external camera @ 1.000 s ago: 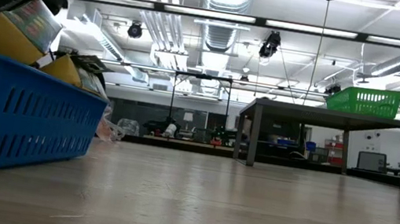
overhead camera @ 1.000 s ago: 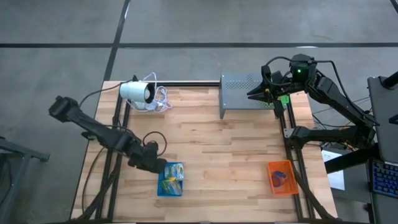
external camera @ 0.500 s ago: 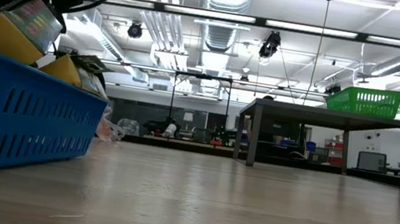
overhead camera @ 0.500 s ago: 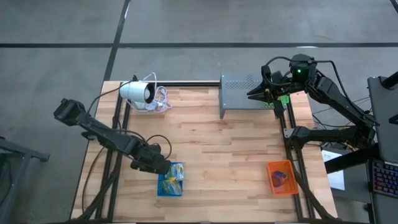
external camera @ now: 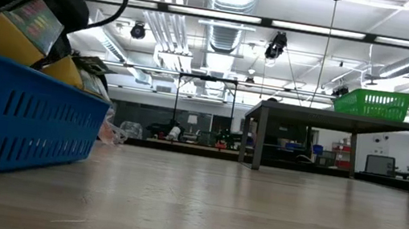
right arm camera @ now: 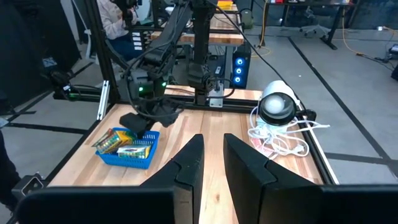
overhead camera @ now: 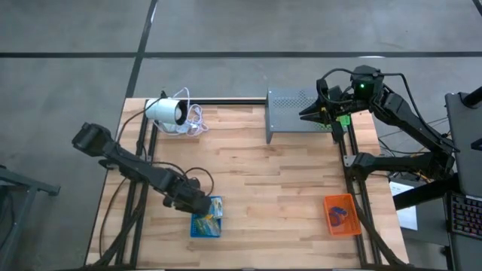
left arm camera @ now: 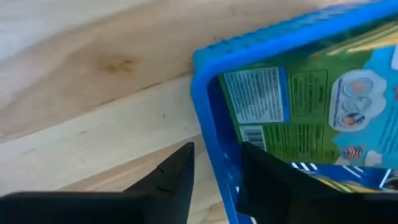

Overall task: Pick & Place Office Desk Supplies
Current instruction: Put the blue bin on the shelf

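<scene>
Blue tray [overhead camera: 206,217] edge straddled by left gripper [left arm camera: 214,165], jaws spread, closing to grip it. Right gripper [overhead camera: 325,111] parked far right, jaws narrowly parted, empty.

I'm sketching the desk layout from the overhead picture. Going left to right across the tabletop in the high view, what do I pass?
White cylinder with coiled cable → left hand at the blue tray → grey perforated stand → right hand, raised by the stand → orange tray.
</scene>
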